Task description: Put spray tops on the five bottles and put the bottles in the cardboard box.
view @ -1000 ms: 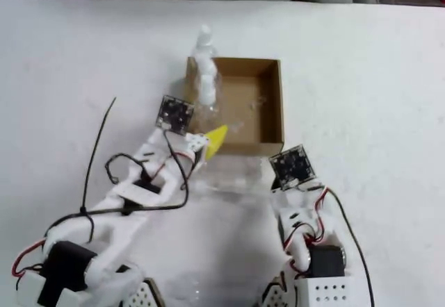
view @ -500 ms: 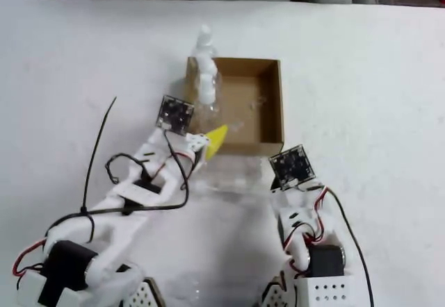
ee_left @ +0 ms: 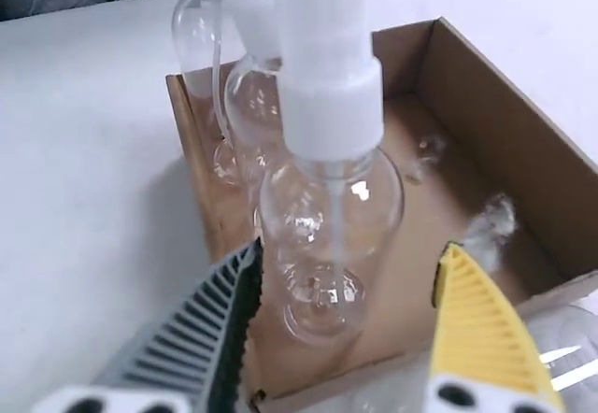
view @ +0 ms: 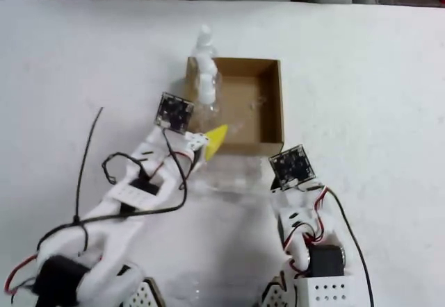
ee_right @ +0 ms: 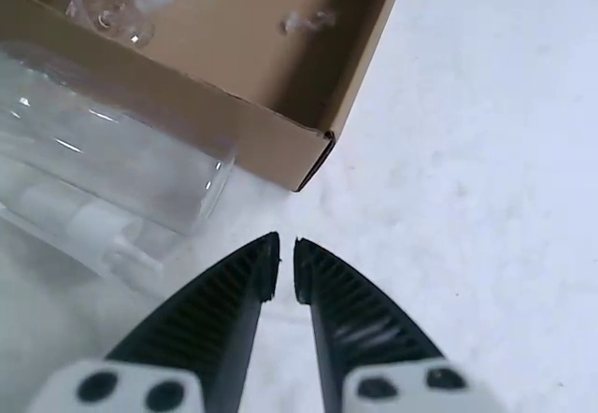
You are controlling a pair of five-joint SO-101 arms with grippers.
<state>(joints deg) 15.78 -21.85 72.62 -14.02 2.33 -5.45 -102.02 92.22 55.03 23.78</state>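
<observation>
One cardboard box (view: 270, 102) sits mid-frame on the surface (view: 375, 78). Three capped bottles stand along its left wall: the near bottle (ee_left: 327, 198) between the left end effector's (ee_left: 350, 254) spread fingers, and the other two (ee_left: 198, 39) behind it. A lying bottle (ee_right: 121, 165) rests below the box. The right end effector (ee_right: 283, 263) is closed, empty.

jaws — nearly together over table (ee_right: 486, 151) | cardboard box (ee_right: 262, 133) corner near | clear bottle (ee_right: 112, 170) lying along box wall

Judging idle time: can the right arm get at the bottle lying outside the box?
Probably yes. The bottle lies beside the near wall of the cardboard box, just ahead of the right gripper, nothing between; its shut jaws must open first.
</observation>
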